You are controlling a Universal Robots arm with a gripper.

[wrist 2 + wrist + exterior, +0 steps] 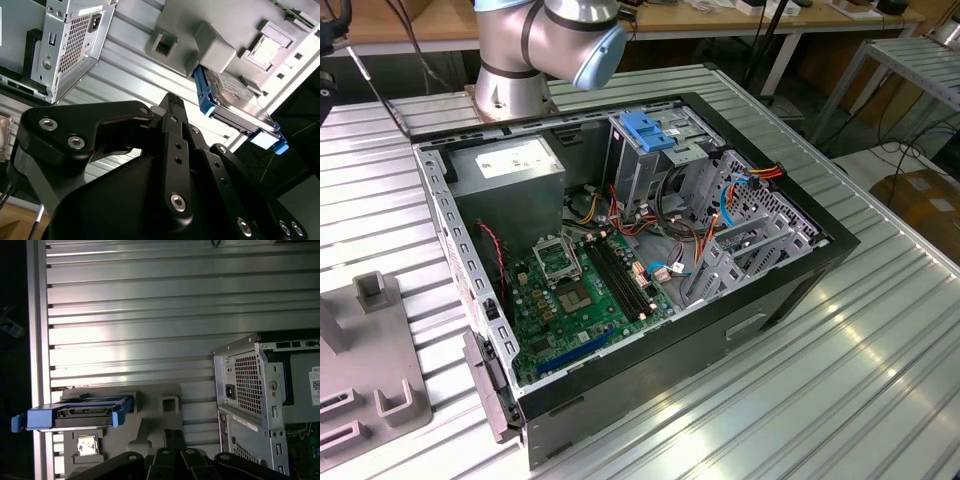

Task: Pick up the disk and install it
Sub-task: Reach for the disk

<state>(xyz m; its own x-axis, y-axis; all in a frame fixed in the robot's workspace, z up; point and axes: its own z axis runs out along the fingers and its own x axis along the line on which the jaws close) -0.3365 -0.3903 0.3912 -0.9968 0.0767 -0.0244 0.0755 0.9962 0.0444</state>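
Second wrist view: hand (169, 100) seemed pressed together, empty; a skewed grasp might wedge disk (235, 107) in holder (220, 50).

The worktop (880, 330) is gleaming silver, with long parallel ribs running across it. The computer case (650, 385) is showing a black outer shell and bare grey metal inside. A green circuit board (580, 300) with black slots is lying in it, and cables (767, 172) of red, orange, yellow and blue are running beside it. A bright blue latch (648, 130) is topping the grey drive cage. The robot arm (535, 45) is wearing silver with a pale blue cap. In both wrist views the disk (235, 107) (75, 412) is showing grey metal framed in bright blue, on a plain grey holder (150, 415). The gripper (170, 107) is looking matt black with silver screws.
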